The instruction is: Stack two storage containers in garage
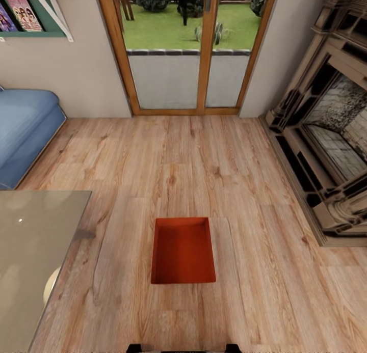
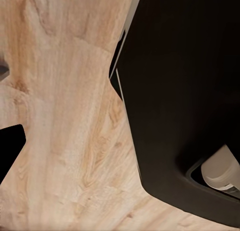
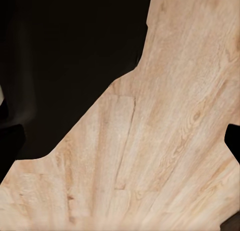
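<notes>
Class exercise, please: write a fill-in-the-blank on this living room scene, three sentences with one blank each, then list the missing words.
1. The orange-red storage container sits on the light ____ floor.
2. The container is open at the top and its inside is ____.
3. Against the far wall, behind the container, stand wood-framed ____ doors, between the blue sofa and the fireplace.

Missing words: wood; empty; glass

From the head we looked forward and down across the plank floor [image 1: 153,154]; both wrist cameras faced that same floor closely.
</notes>
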Controlling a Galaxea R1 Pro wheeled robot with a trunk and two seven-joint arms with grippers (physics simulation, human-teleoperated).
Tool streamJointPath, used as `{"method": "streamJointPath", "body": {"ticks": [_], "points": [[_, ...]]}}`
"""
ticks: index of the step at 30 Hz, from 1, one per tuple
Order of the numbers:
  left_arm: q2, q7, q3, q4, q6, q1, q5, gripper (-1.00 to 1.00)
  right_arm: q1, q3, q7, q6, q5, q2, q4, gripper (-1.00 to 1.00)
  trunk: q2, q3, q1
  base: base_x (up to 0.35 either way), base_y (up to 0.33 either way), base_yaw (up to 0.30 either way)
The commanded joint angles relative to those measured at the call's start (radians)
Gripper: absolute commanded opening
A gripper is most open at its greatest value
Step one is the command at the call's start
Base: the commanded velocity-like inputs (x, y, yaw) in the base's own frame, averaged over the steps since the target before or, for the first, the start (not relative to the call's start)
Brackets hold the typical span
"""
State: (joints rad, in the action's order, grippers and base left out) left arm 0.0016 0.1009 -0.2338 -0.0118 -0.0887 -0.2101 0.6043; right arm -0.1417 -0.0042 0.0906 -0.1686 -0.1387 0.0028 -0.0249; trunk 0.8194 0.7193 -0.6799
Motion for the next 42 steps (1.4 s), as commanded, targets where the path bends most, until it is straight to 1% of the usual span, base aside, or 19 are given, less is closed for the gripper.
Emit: {"method": "streamJointPath", "body": {"ticks": [1,20,32,42], "points": [[0.0,0.003,-0.009,0.0,-0.001,0.0,0.006,1.0,-0.001,-0.001,0.006,-0.004,-0.01,0.0,-0.003,1.0,0.001,0.002,0.0,0.0,0.0,0.0],[0.0,0.003,-0.008,0.0,-0.001,0.0,0.006,1.0,-0.001,-0.001,0.006,-0.004,-0.01,0.0,-0.003,1.0,0.001,0.032,0.0,0.0,0.0,0.0],[0.0,0.003,-0.009,0.0,-0.001,0.0,0.006,1.0,-0.001,-0.003,0.006,-0.01,-0.014,0.0,-0.003,1.0,0.001,0.033,0.0,0.0,0.0,0.0],[0.0,0.003,-0.008,0.0,-0.001,0.0,0.006,1.0,-0.001,-0.009,0.008,-0.012,-0.001,0.0,-0.003,1.0,0.001,0.033,0.0,0.0,0.0,0.0]]}}
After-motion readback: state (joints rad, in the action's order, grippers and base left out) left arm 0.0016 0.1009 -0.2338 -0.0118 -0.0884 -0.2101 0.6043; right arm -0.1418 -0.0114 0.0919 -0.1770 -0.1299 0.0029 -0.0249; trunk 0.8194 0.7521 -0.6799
